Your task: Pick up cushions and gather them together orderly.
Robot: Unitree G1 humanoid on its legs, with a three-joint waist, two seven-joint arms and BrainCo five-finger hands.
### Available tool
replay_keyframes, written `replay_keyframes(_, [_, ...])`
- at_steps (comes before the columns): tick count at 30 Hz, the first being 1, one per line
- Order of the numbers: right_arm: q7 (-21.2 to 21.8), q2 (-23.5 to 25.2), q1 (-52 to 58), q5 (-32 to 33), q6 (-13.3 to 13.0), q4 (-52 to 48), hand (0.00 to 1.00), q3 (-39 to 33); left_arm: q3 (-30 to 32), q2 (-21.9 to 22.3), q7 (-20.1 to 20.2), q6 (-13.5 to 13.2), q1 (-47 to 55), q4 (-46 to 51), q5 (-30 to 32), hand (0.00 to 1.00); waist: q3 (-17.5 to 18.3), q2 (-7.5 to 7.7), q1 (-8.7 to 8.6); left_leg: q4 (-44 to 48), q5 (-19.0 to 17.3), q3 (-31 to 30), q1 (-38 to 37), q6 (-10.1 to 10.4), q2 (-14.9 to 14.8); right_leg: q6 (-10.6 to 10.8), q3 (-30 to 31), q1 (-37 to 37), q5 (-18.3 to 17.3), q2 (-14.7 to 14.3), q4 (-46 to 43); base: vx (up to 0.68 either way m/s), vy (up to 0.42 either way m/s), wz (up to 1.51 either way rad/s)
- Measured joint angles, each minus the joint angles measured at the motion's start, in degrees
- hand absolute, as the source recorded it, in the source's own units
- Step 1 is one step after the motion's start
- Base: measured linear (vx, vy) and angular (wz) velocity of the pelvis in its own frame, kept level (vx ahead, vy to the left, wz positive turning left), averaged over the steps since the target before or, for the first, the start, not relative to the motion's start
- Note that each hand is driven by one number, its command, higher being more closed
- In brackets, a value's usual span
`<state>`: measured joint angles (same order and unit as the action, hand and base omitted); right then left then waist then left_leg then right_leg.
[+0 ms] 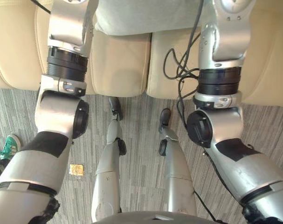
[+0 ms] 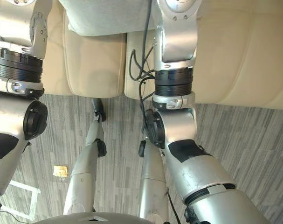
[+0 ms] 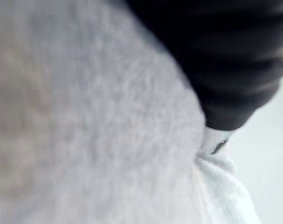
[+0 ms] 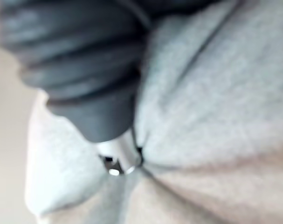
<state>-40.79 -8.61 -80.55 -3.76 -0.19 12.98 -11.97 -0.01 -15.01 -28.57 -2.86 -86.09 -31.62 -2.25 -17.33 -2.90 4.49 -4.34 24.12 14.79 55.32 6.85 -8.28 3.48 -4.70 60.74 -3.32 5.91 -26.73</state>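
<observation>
Grey cushion [image 1: 146, 16] top centre, over beige sofa [image 1: 120, 65]. Left robot hand [image 3: 225, 70], right robot hand [image 4: 85, 70] against fabric; grip cannot tell. Gathering probably pending.

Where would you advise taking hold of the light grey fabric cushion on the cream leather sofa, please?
Probably at its two opposite ends, one hand each, coming from the front. The light grey fabric cushion lies wide across the cream leather sofa, and its cloth puckers where the left hand and right hand press in, so a one-sided hold would likely let it sag.
</observation>
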Motion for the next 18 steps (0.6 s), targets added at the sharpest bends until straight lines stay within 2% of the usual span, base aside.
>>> replay_keyframes(3, [0.2,-1.2,-0.7,1.0,-0.2,1.8,0.00,0.4,0.0,-0.9,-0.9,0.3,0.0,0.0,0.1,0.00,0.0,0.03,-0.06,0.0,0.5,-0.7,0.8,-0.6,-0.1,-0.8,-1.0,1.1,-1.2,-0.1,-1.5,0.00,-0.124,0.14])
replay_keyframes(5, [0.8,-2.5,-1.0,3.2,-0.3,2.1,0.00,0.4,-0.1,-1.4,-0.1,0.3,-0.5,0.0,0.1,0.00,-0.5,0.00,-0.29,0.0,0.9,-0.6,1.3,-1.1,0.1,-0.9,-1.0,2.0,-1.7,0.2,-2.6,-0.01,-0.134,0.09])
replay_keyframes(6, [0.9,-3.2,-1.2,4.1,-0.7,2.1,0.00,0.5,-0.2,-2.0,0.7,0.3,-1.4,0.0,0.1,0.00,-1.2,0.00,-0.84,0.0,2.0,-0.5,1.5,-2.3,0.4,-0.9,-1.0,2.0,-1.7,0.5,-2.7,-0.02,-0.123,0.12])
replay_keyframes(9, [1.9,-5.5,-1.1,5.8,-1.0,2.0,0.00,0.6,-0.5,-4.2,2.6,0.4,-3.1,0.0,0.0,0.00,-2.8,-0.06,-2.29,0.0,2.2,-0.4,1.5,-2.6,1.0,-0.9,-1.1,2.1,-1.7,1.2,-2.8,-0.03,-0.126,0.10])
replay_keyframes(13, [4.1,-12.2,0.6,8.3,-1.1,2.1,0.00,0.4,-0.7,-8.9,4.9,0.4,-2.2,0.0,-1.1,0.00,-4.3,-0.09,-3.14,0.0,2.2,-0.5,1.5,-2.6,1.5,-0.9,-1.1,2.1,-1.6,1.9,-3.1,-0.03,-0.082,0.06])
replay_keyframes(15, [5.5,-15.1,3.4,11.8,-1.2,2.2,0.00,-0.7,0.5,-12.5,5.8,0.4,0.5,-0.1,-1.6,0.00,-4.3,-0.08,-3.34,0.0,2.2,-0.4,1.3,-2.6,1.8,-0.8,-1.0,2.0,-1.6,2.4,-3.2,-0.03,-0.083,0.05])
replay_keyframes(18, [6.1,-19.7,7.4,16.7,-1.5,4.7,0.00,-3.0,5.5,-17.8,7.2,0.4,7.4,-0.5,-2.8,0.00,-4.3,-0.08,-3.73,0.0,1.7,-0.4,0.4,-2.0,2.4,-0.8,-0.6,1.5,-1.6,3.0,-3.6,-0.03,-0.080,0.02])
